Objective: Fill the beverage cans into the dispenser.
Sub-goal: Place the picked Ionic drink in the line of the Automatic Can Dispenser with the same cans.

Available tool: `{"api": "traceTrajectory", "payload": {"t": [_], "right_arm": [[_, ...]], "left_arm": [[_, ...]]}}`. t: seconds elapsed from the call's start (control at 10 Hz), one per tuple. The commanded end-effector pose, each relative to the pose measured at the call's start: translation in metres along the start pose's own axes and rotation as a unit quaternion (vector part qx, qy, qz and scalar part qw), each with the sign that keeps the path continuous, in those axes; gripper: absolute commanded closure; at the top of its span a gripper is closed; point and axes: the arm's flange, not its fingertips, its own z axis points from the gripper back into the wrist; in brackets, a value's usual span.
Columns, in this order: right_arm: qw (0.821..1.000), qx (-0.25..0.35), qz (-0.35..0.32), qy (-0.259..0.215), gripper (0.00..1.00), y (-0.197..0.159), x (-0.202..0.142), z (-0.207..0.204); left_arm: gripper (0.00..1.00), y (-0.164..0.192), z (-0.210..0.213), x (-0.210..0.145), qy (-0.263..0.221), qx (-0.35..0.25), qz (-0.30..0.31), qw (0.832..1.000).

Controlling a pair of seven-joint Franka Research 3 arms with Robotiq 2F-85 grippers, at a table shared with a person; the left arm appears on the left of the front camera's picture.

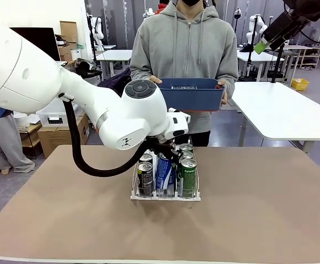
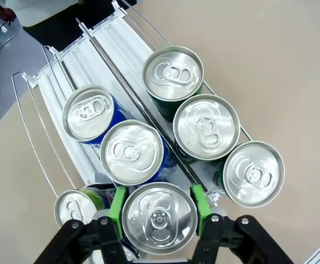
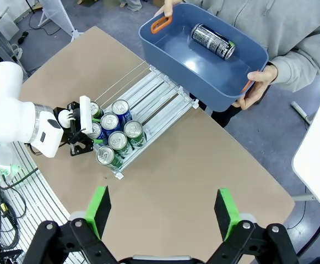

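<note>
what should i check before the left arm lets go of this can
1. left end effector clamps the silver-topped metal can: ok
2. that can lined up in the middle lane of the clear plastic three-lane dispenser: ok
3. can resting on the lane floor: cannot tell
4. right end effector open, away from the dispenser: ok
5. black metal can waiting in the person's blue rectangular plastic bin: ok

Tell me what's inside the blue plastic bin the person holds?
One black metal drink can lies sideways in the blue plastic bin; from the front, its wall hides only part of it.
</note>
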Motion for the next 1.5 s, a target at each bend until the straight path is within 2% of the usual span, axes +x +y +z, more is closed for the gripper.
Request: {"api": "traceTrajectory", "payload": {"t": [0.0,0.7,1.1,1.3,1.4], "right_arm": [[1.000,0.010,0.004,-0.004,0.00,0.000,-0.001,0.000],[1.000,0.010,0.004,-0.004,0.00,0.000,-0.001,0.000],[1.000,0.010,0.004,-0.004,0.00,0.000,-0.001,0.000],[1.000,0.010,0.004,-0.004,0.00,0.000,-0.001,0.000],[1.000,0.010,0.004,-0.004,0.00,0.000,-0.001,0.000]], "left_arm": [[0.43,0.009,-0.001,0.012,-0.009,-0.009,0.016,1.000],[0.43,0.013,-0.008,0.005,-0.010,-0.029,0.061,0.998],[0.43,0.011,-0.009,-0.017,-0.006,-0.041,0.037,0.998],[0.43,0.003,-0.014,-0.003,0.006,-0.026,0.045,0.999],[0.23,0.002,-0.013,-0.006,0.001,-0.027,0.041,0.999]]}}
